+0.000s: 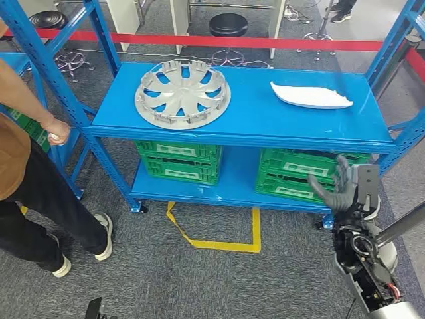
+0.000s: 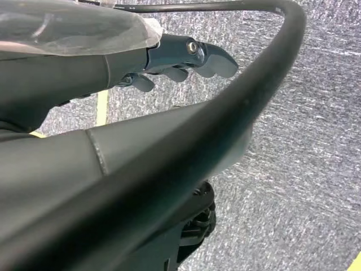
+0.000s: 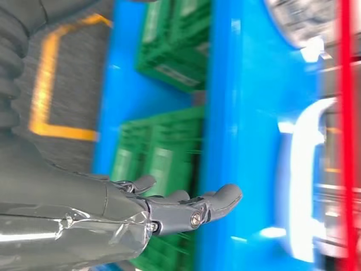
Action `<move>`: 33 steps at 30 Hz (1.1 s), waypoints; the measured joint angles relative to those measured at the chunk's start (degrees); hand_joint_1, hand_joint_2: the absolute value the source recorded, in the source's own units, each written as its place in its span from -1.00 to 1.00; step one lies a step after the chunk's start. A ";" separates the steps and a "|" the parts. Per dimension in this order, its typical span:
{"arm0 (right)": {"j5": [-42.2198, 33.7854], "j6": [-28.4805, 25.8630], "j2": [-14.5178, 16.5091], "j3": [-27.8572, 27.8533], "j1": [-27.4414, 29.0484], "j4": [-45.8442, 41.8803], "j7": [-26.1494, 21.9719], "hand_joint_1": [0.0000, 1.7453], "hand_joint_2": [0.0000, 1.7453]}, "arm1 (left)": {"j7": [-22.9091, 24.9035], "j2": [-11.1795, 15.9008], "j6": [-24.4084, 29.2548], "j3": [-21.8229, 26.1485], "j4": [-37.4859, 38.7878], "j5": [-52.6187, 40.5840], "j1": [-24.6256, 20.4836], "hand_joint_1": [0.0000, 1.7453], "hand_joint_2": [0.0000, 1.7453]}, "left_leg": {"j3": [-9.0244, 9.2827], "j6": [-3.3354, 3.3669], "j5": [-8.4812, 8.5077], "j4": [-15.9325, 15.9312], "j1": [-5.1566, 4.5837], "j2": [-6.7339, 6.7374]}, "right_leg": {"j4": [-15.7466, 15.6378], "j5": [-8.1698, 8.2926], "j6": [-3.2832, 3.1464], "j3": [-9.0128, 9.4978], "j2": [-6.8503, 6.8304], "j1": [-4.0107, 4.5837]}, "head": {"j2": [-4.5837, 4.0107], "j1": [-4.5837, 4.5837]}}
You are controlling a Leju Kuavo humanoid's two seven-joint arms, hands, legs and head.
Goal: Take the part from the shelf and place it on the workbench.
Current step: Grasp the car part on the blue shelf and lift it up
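Two hands, both empty: left hand (image 2: 187, 59) hanging over grey carpet, fingers stretched out with nothing in them; right hand (image 1: 337, 187) raised at the shelf's lower level, fingers spread apart, palm bare. Just beyond the right hand's fingertips, stacked green crates (image 1: 295, 174) on the lower board of the blue shelf (image 1: 250, 113). Above and past the fingertips, on the top board, the white part (image 1: 311, 96), judged to be the one wanted as the piece nearest this hand: long, shallow, curved like a shell, one end blunt and the other tapering to a point, lying flat and touching nothing else. Probably light moulded plastic, thin-walled, stiff enough to lift by one edge yet smooth and likely slippery; best taken across the narrow width near the middle, thumb under the near rim and fingers over the top, without hard squeezing. Well off to the hand's left, a silver hubcap (image 1: 182, 93) on the same board. Farther left again, a person (image 1: 20, 153) beside the shelf post. Beyond everything, red barrier tape (image 1: 250, 41).
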 joint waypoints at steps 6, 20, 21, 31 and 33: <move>3.60 1.60 0.01 -2.20 0.19 -5.80 -0.39 -1.00 -1.00 | -0.60 -0.10 0.11 0.00 0.33 0.97 0.04 -1.00 -1.00 | -0.02 0.00 0.00 0.00 0.00 -0.01 | 0.00 0.00 0.00 -0.01 0.00 0.00 | 0.00 0.00; 7.32 3.33 0.55 -2.75 0.00 -9.08 -2.29 -1.00 -1.00 | -0.53 -0.29 0.48 0.00 0.47 1.24 0.03 -1.00 -1.00 | -0.02 0.00 0.00 -0.01 0.00 -0.01 | 0.00 0.00 0.00 0.00 -0.01 0.00 | 0.00 0.01; 7.71 3.21 0.59 -2.74 0.00 -9.19 -2.20 -1.00 -1.00 | -0.52 -0.31 0.48 0.00 0.47 1.24 0.03 -1.00 -1.00 | -0.02 0.00 0.00 -0.01 0.00 -0.01 | 0.01 0.00 0.00 0.00 -0.01 0.00 | 0.00 0.00; 10.18 4.05 0.89 -2.22 -0.02 -10.68 -0.82 -1.00 -1.00 | -0.38 -0.39 0.33 0.00 0.49 0.98 0.03 -1.00 -1.00 | -0.02 0.00 0.00 -0.02 0.00 -0.02 | 0.01 0.00 0.00 0.00 -0.02 0.01 | 0.00 0.04; 10.19 4.06 0.91 -2.20 -0.02 -10.86 -0.78 -1.00 -1.00 | -0.38 -0.39 0.32 0.00 0.49 0.98 0.02 -1.00 -1.00 | -0.02 0.00 0.00 -0.02 0.00 -0.02 | 0.01 0.00 0.00 0.00 -0.02 0.01 | 0.00 0.04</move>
